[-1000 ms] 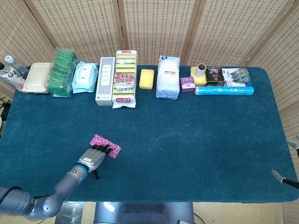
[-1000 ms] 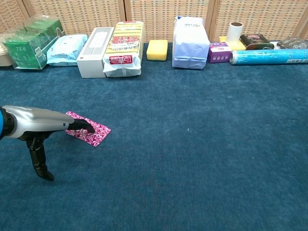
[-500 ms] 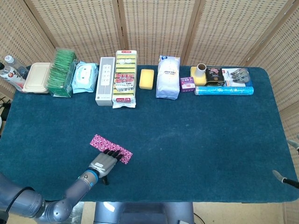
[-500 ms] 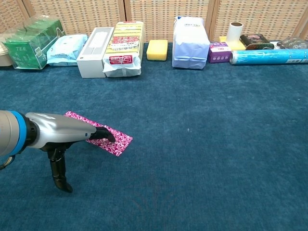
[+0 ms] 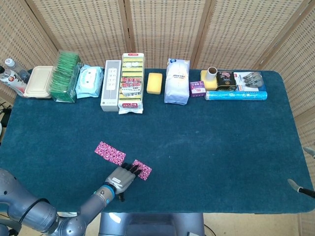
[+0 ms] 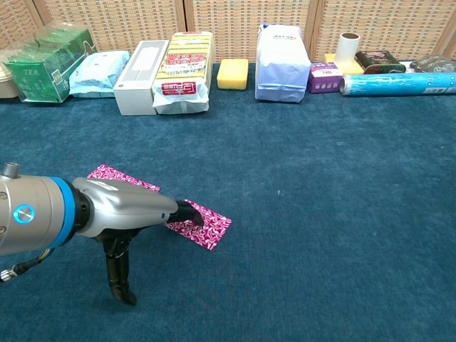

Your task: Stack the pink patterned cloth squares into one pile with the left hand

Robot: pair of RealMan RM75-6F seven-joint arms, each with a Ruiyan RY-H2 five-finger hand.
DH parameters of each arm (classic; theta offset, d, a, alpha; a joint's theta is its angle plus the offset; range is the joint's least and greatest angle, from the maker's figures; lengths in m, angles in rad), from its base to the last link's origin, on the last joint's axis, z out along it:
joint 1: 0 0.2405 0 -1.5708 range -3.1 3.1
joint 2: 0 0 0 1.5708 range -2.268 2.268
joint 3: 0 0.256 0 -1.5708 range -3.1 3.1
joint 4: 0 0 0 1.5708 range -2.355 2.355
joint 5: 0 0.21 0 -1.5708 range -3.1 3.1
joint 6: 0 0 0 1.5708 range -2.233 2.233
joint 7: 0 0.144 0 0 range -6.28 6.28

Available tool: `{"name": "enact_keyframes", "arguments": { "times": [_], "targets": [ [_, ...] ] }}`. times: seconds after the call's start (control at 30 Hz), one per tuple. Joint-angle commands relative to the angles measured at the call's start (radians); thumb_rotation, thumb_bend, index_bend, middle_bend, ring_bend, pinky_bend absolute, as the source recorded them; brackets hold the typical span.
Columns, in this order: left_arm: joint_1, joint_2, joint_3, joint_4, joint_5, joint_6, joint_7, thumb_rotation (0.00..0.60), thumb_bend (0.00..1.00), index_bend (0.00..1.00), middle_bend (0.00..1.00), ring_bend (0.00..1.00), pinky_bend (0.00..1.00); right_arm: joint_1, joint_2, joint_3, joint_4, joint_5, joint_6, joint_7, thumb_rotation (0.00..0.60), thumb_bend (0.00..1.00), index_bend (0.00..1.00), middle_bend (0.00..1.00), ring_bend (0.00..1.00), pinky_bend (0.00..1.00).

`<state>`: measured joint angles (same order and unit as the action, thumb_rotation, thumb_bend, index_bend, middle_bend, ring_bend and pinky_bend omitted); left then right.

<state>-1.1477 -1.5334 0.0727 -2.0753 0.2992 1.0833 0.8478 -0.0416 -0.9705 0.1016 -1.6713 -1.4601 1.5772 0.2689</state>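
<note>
Left hand point(image 5: 124, 176) low on the dark blue table cloth point(image 5: 206, 142), fingertips point(image 6: 191, 214) pressing flat on the near pink patterned cloth square point(image 5: 142, 169). Not grasping it, just resting on top, thumb hanging down. Left end of that square hidden under the fingers. Second pink patterned cloth square point(image 5: 110, 153) just behind and to the left, lying flat; corners look close to the first, touching or not hard to tell. In the chest view, most of that second square hidden behind the silver arm.

Right hand point(image 5: 300, 188) barely peeking in at the table's right edge, cut off, so no telling if released or clenched.

Far away along the back edge, a row of things: green tea box point(image 5: 64, 76), pale blue wipes pack point(image 5: 89, 81), long white box point(image 5: 110, 85), pack of yellow sponges point(image 5: 131, 82), single yellow sponge point(image 5: 154, 82), white paper bag point(image 5: 177, 81), small purple box point(image 5: 197, 88), blue foil roll point(image 5: 236, 95). Nothing standing between the two squares.
</note>
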Motion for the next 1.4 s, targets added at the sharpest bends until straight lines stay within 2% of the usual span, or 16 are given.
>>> {"name": "enact_keyframes", "arguments": {
  "times": [0.03,0.2,0.47,0.73,0.93,1.03,1.23,1.4],
  "targets": [
    [-0.010,-0.013,-0.009,-0.007,-0.007,0.012,0.010,0.600,0.00,0.00,0.00,0.00,0.03,0.000,0.000,0.000,0.001,0.000,-0.001,0.001,0.600,0.03,0.17,0.05,0.00,0.00],
    [-0.008,-0.003,-0.018,-0.023,0.004,0.030,0.000,0.600,0.00,0.00,0.00,0.00,0.03,0.001,0.001,0.001,0.000,0.002,-0.003,0.003,0.600,0.03,0.17,0.05,0.00,0.00],
    [0.026,0.097,-0.005,-0.072,0.075,0.029,-0.056,0.600,0.00,0.00,0.00,0.00,0.03,0.001,-0.001,0.000,-0.002,0.002,-0.003,-0.004,0.600,0.03,0.17,0.05,0.00,0.00],
    [0.106,0.201,0.084,-0.081,0.230,0.017,-0.121,0.600,0.00,0.00,0.00,0.00,0.03,0.002,-0.003,0.001,-0.004,0.002,-0.005,-0.009,0.600,0.03,0.17,0.05,0.00,0.00],
    [0.187,0.304,0.161,-0.058,0.364,-0.041,-0.221,0.600,0.00,0.00,0.00,0.00,0.03,0.005,-0.008,-0.004,-0.009,-0.002,-0.009,-0.034,0.600,0.03,0.17,0.05,0.00,0.00],
    [0.211,0.324,0.178,-0.031,0.404,-0.075,-0.254,0.600,0.00,0.00,0.00,0.00,0.03,0.005,-0.010,-0.002,-0.010,0.001,-0.010,-0.038,0.600,0.03,0.17,0.05,0.00,0.00],
    [0.236,0.321,0.178,0.029,0.428,-0.132,-0.298,0.600,0.00,0.00,0.00,0.00,0.03,0.006,-0.010,-0.002,-0.012,0.002,-0.011,-0.040,0.600,0.03,0.17,0.05,0.00,0.00],
    [0.237,0.303,0.155,0.063,0.420,-0.162,-0.315,0.600,0.00,0.00,0.00,0.00,0.03,0.007,-0.009,-0.002,-0.013,0.003,-0.013,-0.040,0.600,0.03,0.17,0.05,0.00,0.00]
  ]
}}
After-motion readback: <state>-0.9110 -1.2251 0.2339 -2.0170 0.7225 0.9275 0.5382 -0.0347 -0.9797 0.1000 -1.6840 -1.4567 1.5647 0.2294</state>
